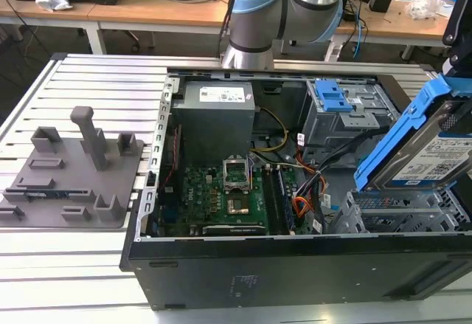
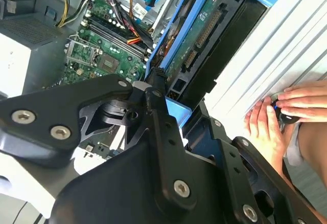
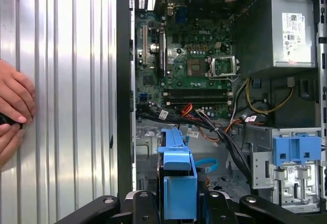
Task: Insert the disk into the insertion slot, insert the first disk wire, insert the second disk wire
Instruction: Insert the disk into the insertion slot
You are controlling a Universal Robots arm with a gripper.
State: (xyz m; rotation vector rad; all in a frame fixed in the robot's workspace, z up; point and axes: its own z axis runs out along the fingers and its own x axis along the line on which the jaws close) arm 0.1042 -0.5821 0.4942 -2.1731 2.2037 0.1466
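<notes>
**Over the drive cage: disk gripped on a slant, not seated**

At the exterior view's right, inside the open computer case (image 1: 295, 272), I see the disk (image 1: 424, 154) held on a slant above the insertion slot (image 1: 398, 213). Its lower end is down by the cage's top edge and its upper end is raised. I cannot tell whether the two touch. The hand (image 3: 179, 201) is clenched on the disk, and the first wrist view shows the blue carrier pinched in its black jaws.

For writing, the exterior view gives me the disk's silver face with a white label in dark print. The power supply (image 1: 214, 114) carries a white printed label too, seen in the exterior and first wrist views. Small white tags hang on the wires (image 3: 214, 132) that cross below the motherboard (image 3: 194, 66).

The second wrist view gives me the disk's other face, a green circuit board with a connector row inside the blue frame. Both wrist views show a person's fingers (image 2: 301, 99) on the slatted bench (image 3: 66, 106) beside the case, and in the second wrist view they are closed round a small dark object. The exterior view adds a grey fixture block (image 1: 74, 169) on the bench at its left, close beside the case. It also shows the larger cage (image 1: 332, 99) with its blue latch beyond the slot.
</notes>
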